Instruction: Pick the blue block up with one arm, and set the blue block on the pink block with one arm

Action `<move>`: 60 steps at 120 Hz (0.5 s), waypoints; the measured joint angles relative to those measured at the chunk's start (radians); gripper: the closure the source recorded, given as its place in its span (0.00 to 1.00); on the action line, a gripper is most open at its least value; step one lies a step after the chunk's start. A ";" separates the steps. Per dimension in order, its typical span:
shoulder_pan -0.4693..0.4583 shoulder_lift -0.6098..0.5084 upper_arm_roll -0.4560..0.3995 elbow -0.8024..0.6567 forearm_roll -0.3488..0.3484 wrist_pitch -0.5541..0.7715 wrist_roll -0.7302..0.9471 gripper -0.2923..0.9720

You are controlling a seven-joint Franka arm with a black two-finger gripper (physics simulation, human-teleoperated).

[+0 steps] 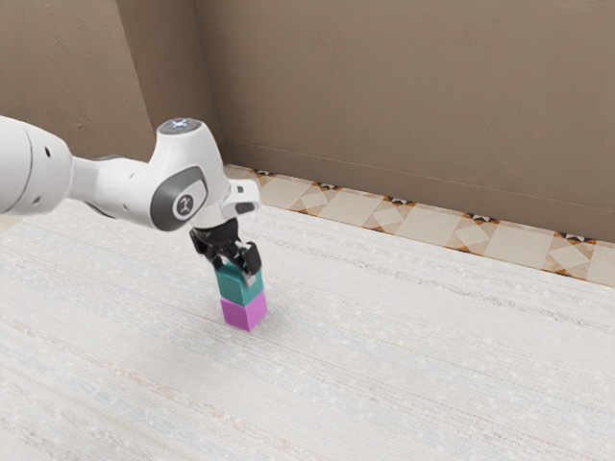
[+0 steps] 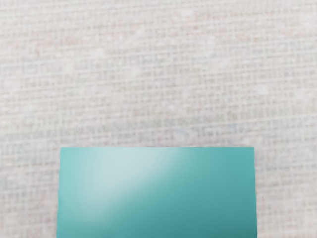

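The blue block, teal in colour, stands squarely on top of the pink block in the middle of the pale table. My black gripper comes straight down on the stack from above. Its fingers clasp the blue block's upper part from two sides, so it is shut on that block. In the wrist view the blue block's top face lies directly beneath my hand and covers the pink block.
The white arm reaches in from the exterior view's left. The woven table surface spreads wide around the stack. A tiled floor strip and brown walls run behind the table's far edge.
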State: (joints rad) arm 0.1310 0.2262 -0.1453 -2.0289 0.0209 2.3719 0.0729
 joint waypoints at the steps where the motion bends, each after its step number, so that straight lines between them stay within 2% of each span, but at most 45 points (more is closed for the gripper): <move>1: -0.002 -0.009 0.002 -0.002 0.000 0.000 0.002 0.31; 17: -0.011 -0.255 0.017 -0.036 0.052 -0.031 0.013 0.27; 27: -0.034 -0.343 0.018 0.048 0.049 -0.090 -0.069 0.26; 35: -0.094 -0.353 0.026 0.289 0.026 -0.261 -0.229 0.25; 42: -0.155 -0.361 0.108 0.434 0.033 -0.450 -0.370 0.25; 48: -0.153 -0.369 0.164 0.485 0.042 -0.585 -0.479 0.24; 60: -0.130 -0.376 0.205 0.496 0.043 -0.772 -0.670 0.24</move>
State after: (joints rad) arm 0.0008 -0.1493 0.0600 -1.5333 0.0637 1.5999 -0.5975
